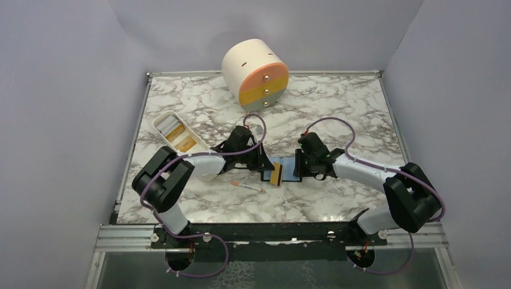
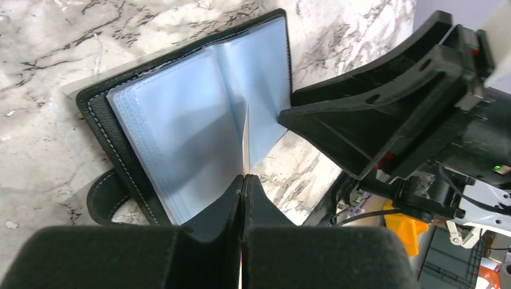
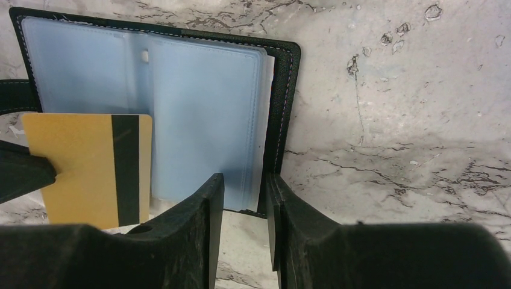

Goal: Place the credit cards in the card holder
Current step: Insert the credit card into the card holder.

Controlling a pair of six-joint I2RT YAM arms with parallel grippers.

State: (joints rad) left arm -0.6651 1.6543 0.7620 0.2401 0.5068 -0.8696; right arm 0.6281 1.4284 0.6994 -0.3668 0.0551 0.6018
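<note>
Left gripper (image 2: 244,180) clamped the orange-yellow plastic card (image 3: 84,168) at the near edge of the open black bifold card holder (image 3: 283,108), not yet sleeved; right gripper (image 3: 244,180) sat narrow astride its right edge, grip unclear.

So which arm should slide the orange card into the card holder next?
Left. The left jaws are shut on the orange card at the open card holder; the right jaws carry no card.
</note>
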